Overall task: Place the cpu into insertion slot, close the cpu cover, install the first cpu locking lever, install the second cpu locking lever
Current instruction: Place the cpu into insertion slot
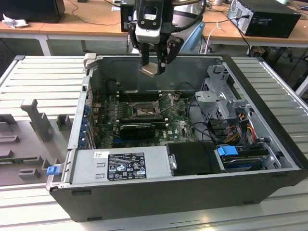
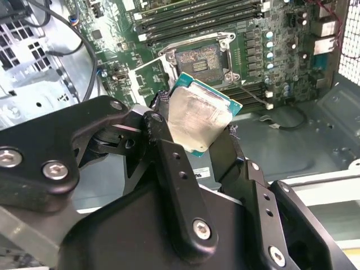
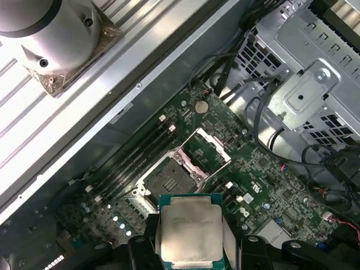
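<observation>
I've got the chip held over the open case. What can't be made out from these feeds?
1. Underside of the cpu: it faces away in both wrist views and is too small in the exterior view.
2. Pins inside the insertion slot: dark and too small in every view.
3. How deep the gripper holds the cpu: black finger links cover its lower edges in the second wrist view.
</observation>
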Controlling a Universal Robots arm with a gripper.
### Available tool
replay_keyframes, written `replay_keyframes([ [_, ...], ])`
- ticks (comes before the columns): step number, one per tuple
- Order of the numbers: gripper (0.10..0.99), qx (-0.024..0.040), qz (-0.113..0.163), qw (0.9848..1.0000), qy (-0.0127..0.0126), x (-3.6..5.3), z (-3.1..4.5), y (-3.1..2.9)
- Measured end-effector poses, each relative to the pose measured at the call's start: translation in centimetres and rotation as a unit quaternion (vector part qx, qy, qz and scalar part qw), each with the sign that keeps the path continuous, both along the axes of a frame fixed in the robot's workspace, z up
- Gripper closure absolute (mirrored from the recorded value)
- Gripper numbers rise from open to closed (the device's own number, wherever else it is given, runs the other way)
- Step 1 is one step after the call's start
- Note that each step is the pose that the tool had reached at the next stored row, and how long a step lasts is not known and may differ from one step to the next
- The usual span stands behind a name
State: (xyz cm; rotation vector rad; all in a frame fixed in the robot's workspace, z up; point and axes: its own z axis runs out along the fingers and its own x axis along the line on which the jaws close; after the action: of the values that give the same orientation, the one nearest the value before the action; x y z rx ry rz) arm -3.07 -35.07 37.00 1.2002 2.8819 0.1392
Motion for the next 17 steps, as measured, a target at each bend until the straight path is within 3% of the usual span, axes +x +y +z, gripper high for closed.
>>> replay_keyframes([
  [12,0.557,-0.0001,-0.054,0.9985,0.0,0.0,-0.08,0.0],
  [17,0.557,-0.0001,-0.081,0.9967,0.0,0.0,-0.12,0.0],
])
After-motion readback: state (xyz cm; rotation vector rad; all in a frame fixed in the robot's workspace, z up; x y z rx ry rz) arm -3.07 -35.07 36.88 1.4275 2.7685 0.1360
